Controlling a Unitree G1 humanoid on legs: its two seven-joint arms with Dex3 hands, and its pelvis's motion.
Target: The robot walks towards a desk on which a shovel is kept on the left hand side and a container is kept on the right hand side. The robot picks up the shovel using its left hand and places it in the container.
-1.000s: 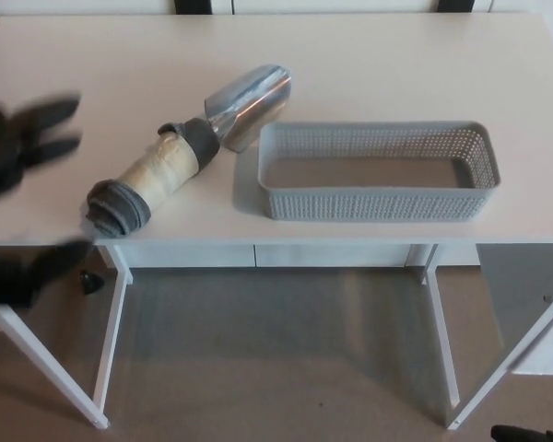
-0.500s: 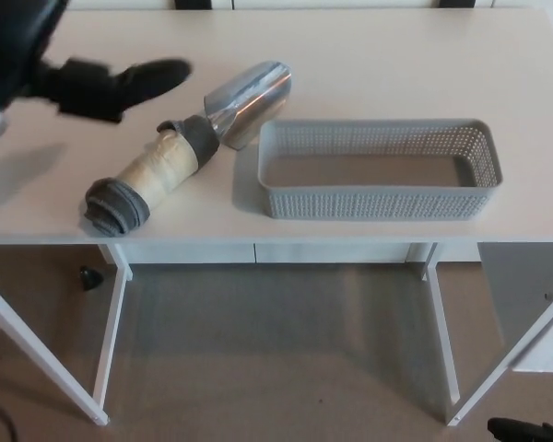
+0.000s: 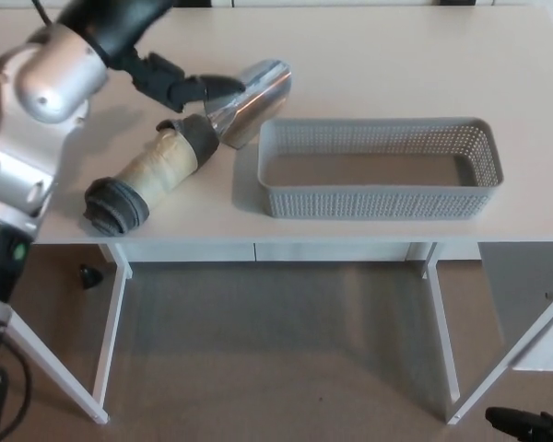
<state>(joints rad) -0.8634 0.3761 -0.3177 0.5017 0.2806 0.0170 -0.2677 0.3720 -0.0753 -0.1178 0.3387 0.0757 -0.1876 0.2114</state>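
The shovel (image 3: 186, 147) is seen lying on the white tabletop (image 3: 396, 64), left of centre, at a slant. Its grey-capped handle end is directed toward the front left corner, and its shiny metal scoop is directed toward the back edge. The handle is wrapped in a pale, cloth-like covering between two dark grey collars. The scoop's side is found just beside the back left corner of the container (image 3: 378, 170); whether the two touch cannot be told.

The container, a grey perforated basket of oblong shape, is placed on the right half of the tabletop, close to the front edge, with its long sides parallel to that edge. Nothing is seen inside it.

The left arm is brought in from the left edge of the tabletop, its silver joint housing and black forearm being shown over the back left area. The left hand (image 3: 180, 85) is held above the shovel, near the junction of handle and scoop, with one dark fingertip reaching to the scoop's rim. Nothing is gripped by it; how far its fingers are spread cannot be told, since only part of the hand is shown clearly.

The right hand is partly shown, at the bottom right corner.
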